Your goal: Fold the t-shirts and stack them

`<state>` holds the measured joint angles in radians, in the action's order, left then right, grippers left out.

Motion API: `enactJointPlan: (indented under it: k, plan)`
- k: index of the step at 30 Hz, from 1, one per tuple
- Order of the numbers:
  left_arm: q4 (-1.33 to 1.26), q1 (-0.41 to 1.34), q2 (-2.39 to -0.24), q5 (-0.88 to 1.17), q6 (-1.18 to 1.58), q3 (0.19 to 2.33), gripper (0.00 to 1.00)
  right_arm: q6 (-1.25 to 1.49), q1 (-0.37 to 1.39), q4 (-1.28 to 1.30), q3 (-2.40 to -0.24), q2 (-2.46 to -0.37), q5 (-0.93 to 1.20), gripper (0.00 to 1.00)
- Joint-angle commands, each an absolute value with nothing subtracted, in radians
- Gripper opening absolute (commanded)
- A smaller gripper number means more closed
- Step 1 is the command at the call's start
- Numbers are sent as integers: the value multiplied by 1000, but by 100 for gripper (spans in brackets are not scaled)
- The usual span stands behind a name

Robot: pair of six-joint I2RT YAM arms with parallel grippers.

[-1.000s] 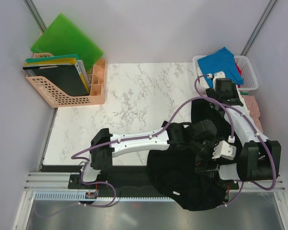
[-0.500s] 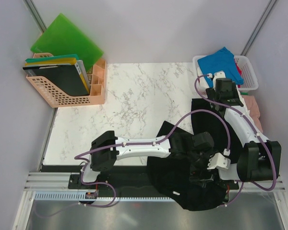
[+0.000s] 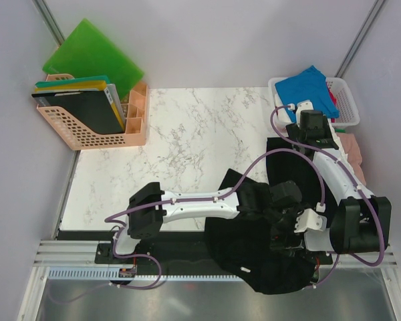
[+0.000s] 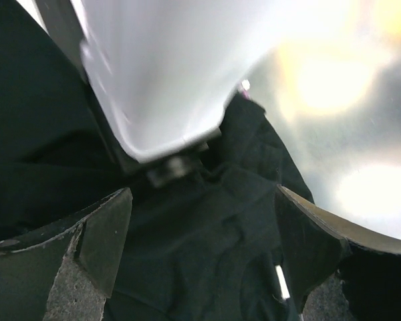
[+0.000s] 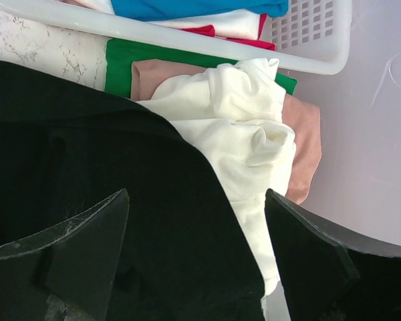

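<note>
Left gripper (image 4: pixel 200 257), jaws released, over black shirt (image 3: pixel 244 251) near right; right gripper (image 5: pixel 197 257), released, over its far edge beside white shirt (image 5: pixel 234 127).

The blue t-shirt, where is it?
In the top view, the blue t-shirt lies in the white basket at the far right corner of the table.

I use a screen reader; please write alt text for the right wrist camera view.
The open right gripper hangs over a black t-shirt, beside a crumpled white t-shirt that overlaps a pink t-shirt and a green t-shirt. Beyond them, a white basket holds a blue t-shirt.
</note>
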<state>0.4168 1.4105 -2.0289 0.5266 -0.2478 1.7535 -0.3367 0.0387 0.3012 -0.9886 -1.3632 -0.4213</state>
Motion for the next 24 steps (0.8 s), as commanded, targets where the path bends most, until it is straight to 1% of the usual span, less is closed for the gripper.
enactJointPlan:
  k: [1, 4, 9, 19, 24]
  plan:
    - [379, 1416, -2071, 511, -247, 1836, 93, -324, 34, 268, -989, -1362, -408, 89]
    - [388, 1414, -2106, 526, -242, 1871, 93, -336, 32, 265, -985, -1361, -413, 89]
    - [405, 1422, -2138, 551, -238, 1899, 90, -353, 21, 258, -980, -1355, -414, 89]
    - [407, 1424, -2059, 514, -288, 1747, 87, -334, 15, 247, -965, -1384, -387, 89]
    - [403, 1424, -2048, 514, -284, 1735, 86, -337, 15, 247, -968, -1381, -388, 89]
